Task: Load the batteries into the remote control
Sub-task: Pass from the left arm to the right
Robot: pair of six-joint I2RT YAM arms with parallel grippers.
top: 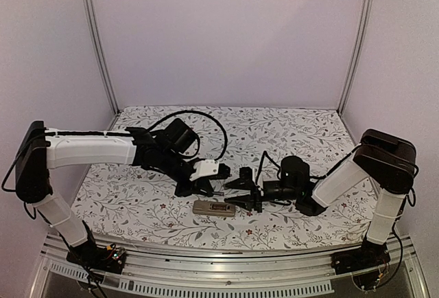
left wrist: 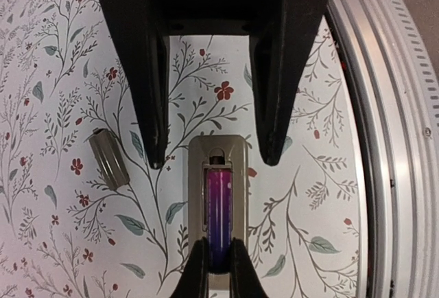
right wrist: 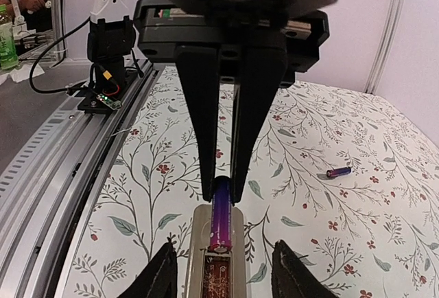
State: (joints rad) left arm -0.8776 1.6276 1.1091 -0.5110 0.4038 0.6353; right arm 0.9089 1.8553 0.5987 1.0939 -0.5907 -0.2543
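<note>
The remote control (top: pixel 214 207) lies back-up on the floral-print counter (top: pixel 137 202) close to the near edge. It is a slim greyish-tan slab whose long axis runs left to right between the two arms, and its recess is uncovered. A glossy purple battery (left wrist: pixel 219 209), a thin cylinder with a metal end cap, is held in the air above the remote; its left end is pinched in the narrow left gripper (left wrist: pixel 219 265), while the right gripper (left wrist: pixel 214 159) is in the air with jaws apart, facing the battery's free right end. On the remote's far side a small rounded grey cover piece (left wrist: pixel 110 158) lies just beside it, and the second battery (right wrist: pixel 339 172) lies flat well apart.
</note>
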